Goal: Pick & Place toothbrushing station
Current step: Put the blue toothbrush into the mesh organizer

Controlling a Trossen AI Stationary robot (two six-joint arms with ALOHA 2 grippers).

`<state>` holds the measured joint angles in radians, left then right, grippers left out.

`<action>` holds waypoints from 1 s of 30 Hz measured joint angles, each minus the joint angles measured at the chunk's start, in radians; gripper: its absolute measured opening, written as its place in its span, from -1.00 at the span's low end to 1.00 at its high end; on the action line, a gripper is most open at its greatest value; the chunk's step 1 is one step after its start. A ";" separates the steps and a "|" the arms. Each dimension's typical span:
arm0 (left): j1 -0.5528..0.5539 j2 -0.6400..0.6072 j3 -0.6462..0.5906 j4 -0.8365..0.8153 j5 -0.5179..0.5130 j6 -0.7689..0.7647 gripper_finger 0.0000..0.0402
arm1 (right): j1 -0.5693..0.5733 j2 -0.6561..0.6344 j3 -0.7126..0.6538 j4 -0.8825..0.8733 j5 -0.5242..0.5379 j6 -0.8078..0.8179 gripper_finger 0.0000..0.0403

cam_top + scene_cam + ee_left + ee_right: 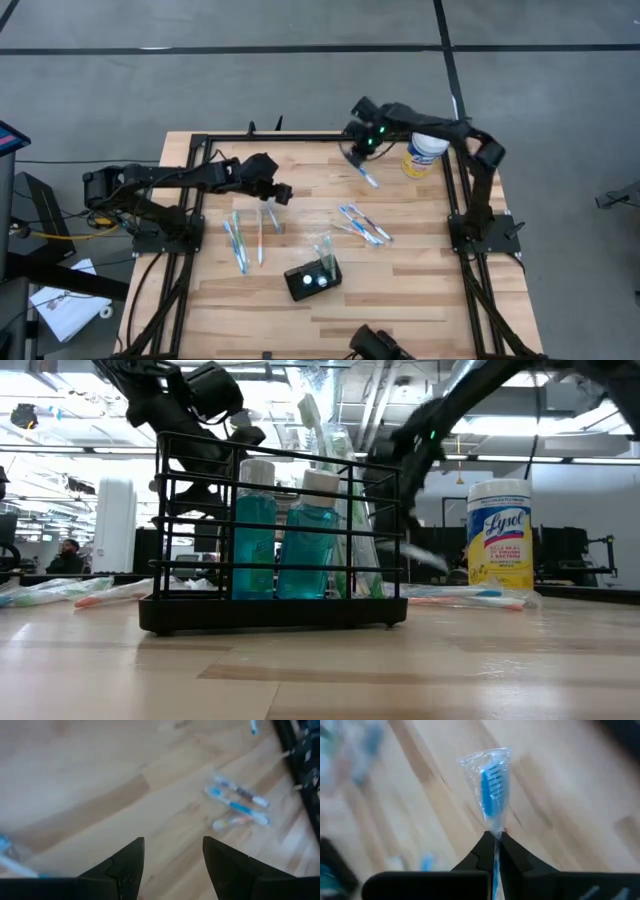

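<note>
The toothbrushing station [312, 278], a black wire caddy holding two bottles of blue-green liquid [254, 532] and upright wrapped toothbrushes, stands on the wooden tabletop [400, 300] near its front edge, about midway across. Its long axis runs roughly across the tabletop, slightly skewed, and its open top faces up. Both end effectors are well apart from it, farther back. The right end effector [495, 837] hangs near the back edge, just beside the white-and-yellow Lysol wipes canister [424, 155], its fingers pressed together on a blue toothbrush in a clear wrapper [492, 785], with the bristle end sticking out past the fingertips. The left end effector [172, 865] hovers over the left half of the tabletop with its fingers spread and nothing between them. Loose wrapped toothbrushes lie flat in two groups: one [245, 235] just below the left end effector, another [362, 225] between the station and the canister.
</note>
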<state>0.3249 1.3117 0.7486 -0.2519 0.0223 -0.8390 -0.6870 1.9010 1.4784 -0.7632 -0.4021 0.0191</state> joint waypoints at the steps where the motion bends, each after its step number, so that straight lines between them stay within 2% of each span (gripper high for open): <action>1: 0.007 0.000 0.000 0.012 -0.004 0.010 -0.02 | 0.004 -0.028 0.015 0.005 -0.020 0.028 -0.99; 7: 0.057 -0.002 0.000 0.073 -0.007 0.046 -0.02 | 0.082 -0.238 0.078 0.153 -0.071 0.228 -1.00; 11: 0.087 -0.003 0.000 0.101 -0.007 0.059 -0.02 | 0.175 -0.359 0.078 0.275 0.018 0.328 -1.00; 14: 0.098 -0.003 0.000 0.164 -0.007 0.118 -0.02 | 0.266 -0.425 0.073 0.292 0.089 0.357 -1.00; 17: 0.091 -0.008 0.001 0.198 -0.002 0.175 -0.02 | 0.360 -0.460 0.016 0.283 0.159 0.376 -0.99; 21: 0.041 -0.059 0.005 0.192 -0.007 0.244 -0.04 | 0.443 -0.515 -0.097 0.325 0.201 0.408 -0.99; 27: 0.005 -0.138 0.006 0.143 -0.113 0.286 -0.10 | 0.528 -0.607 -0.298 0.601 0.208 0.556 -0.99; 30: 0.006 -0.167 0.006 0.128 -0.123 0.298 -0.11 | 0.575 -0.628 -0.346 0.680 0.286 0.605 -0.99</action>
<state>0.3310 1.1447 0.7551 -0.1240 -0.1011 -0.5413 -0.1124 1.2729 1.1328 -0.0833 -0.1158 0.6242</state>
